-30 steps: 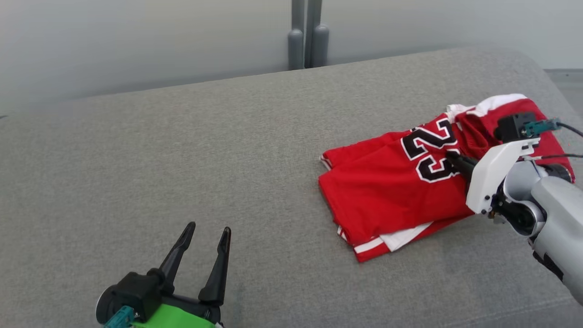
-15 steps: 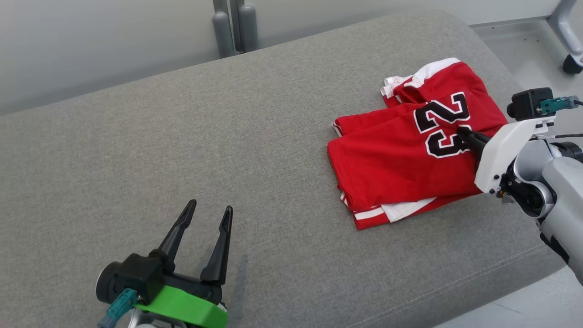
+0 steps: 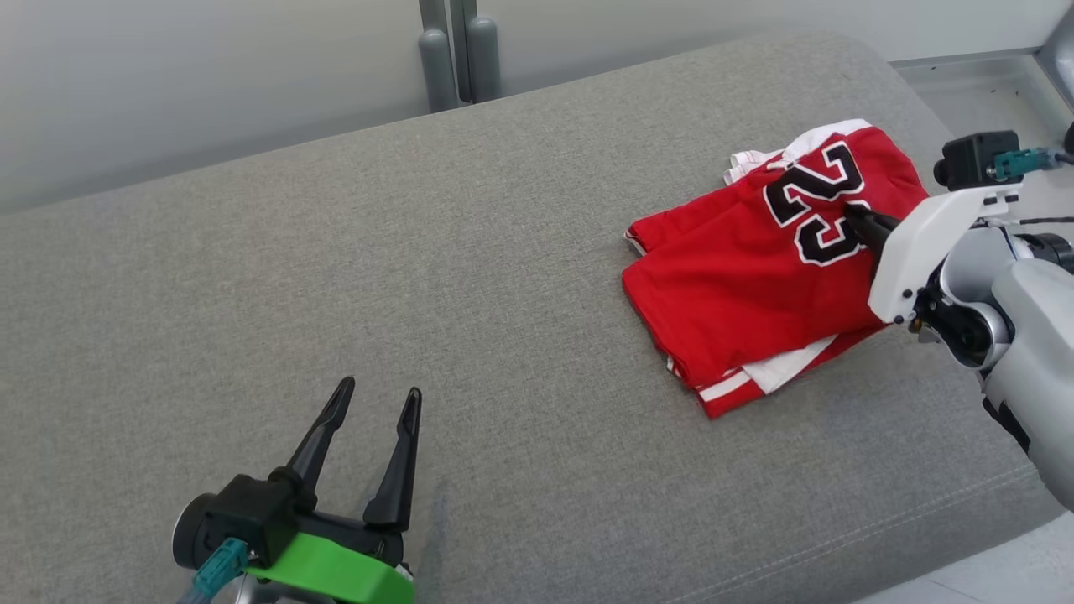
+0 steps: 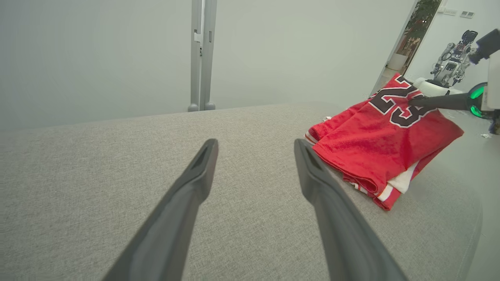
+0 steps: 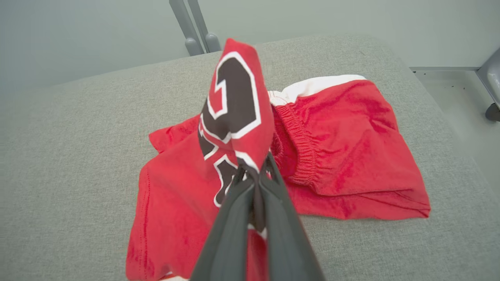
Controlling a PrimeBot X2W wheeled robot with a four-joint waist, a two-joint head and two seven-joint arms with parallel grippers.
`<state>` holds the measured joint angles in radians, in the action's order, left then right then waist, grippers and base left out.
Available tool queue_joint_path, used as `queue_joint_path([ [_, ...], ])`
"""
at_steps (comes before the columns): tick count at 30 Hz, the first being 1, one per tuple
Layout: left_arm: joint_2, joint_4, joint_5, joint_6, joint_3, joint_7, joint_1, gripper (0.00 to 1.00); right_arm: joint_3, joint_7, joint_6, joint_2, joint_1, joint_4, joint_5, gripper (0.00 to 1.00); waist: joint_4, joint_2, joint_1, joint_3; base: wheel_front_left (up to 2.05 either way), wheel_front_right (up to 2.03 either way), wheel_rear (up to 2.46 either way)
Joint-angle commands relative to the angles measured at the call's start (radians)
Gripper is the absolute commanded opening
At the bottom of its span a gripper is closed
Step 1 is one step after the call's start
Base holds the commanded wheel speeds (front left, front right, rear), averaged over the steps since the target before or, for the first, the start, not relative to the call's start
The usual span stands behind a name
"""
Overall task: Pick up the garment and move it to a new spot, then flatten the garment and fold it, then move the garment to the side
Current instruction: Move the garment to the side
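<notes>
The garment (image 3: pixel 755 277) is a red pair of shorts with white trim and a black "23", lying folded at the right end of the grey cushion (image 3: pixel 336 277). My right gripper (image 3: pixel 856 214) is shut on a fold of the garment (image 5: pixel 234 105) by the number and pulls that fold up into a peak. The garment (image 4: pixel 375 136) also shows at the right of the left wrist view. My left gripper (image 3: pixel 376 401) stands open near the cushion's front left, with nothing between its fingers (image 4: pixel 195 175).
A grey post (image 3: pixel 453 50) stands behind the cushion against a pale wall. The cushion's right end drops to bare floor (image 3: pixel 965 84), where a chair leg with a caster (image 5: pixel 493 111) stands. Another robot (image 4: pixel 449 62) stands far off.
The camera has shifted between frames. My right gripper has stayed shut on the garment and lifted its numbered fold higher, towards the cushion's right end. The left gripper has kept its place.
</notes>
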<state>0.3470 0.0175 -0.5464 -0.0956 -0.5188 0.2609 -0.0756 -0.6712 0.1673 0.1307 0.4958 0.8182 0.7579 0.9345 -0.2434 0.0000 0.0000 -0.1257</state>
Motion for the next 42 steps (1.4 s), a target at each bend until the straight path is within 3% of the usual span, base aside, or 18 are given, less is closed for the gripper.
queue_joint_path([
  [1,-0.003,-0.002,0.000,0.002,0.003,0.004,0.010,1.00,0.010,0.005,0.000,-0.012,0.026,0.014,-0.019,0.00,0.012,0.0000,0.0000,0.003,0.00,0.00,0.00],
  [9,-0.006,-0.002,0.000,0.006,0.009,0.004,0.011,1.00,0.079,0.022,0.000,-0.035,0.125,0.106,-0.093,0.00,0.045,0.0000,0.0000,-0.010,0.00,0.00,0.00],
  [17,0.000,0.002,0.008,0.011,0.014,0.005,-0.002,1.00,0.159,0.019,0.000,0.005,0.177,0.169,-0.132,0.00,0.063,0.0000,0.0000,-0.043,0.00,0.00,0.00],
  [33,0.043,0.031,0.031,0.015,0.006,-0.045,-0.070,1.00,0.371,-0.154,0.000,0.025,0.261,0.490,-0.172,0.00,0.130,0.0000,0.0000,-0.190,0.00,0.00,0.00],
  [42,0.076,0.067,0.042,0.004,0.007,-0.082,-0.086,1.00,0.463,-0.217,-0.001,0.067,0.254,0.533,-0.232,0.00,0.156,0.0000,0.0000,-0.244,0.00,0.00,0.00],
])
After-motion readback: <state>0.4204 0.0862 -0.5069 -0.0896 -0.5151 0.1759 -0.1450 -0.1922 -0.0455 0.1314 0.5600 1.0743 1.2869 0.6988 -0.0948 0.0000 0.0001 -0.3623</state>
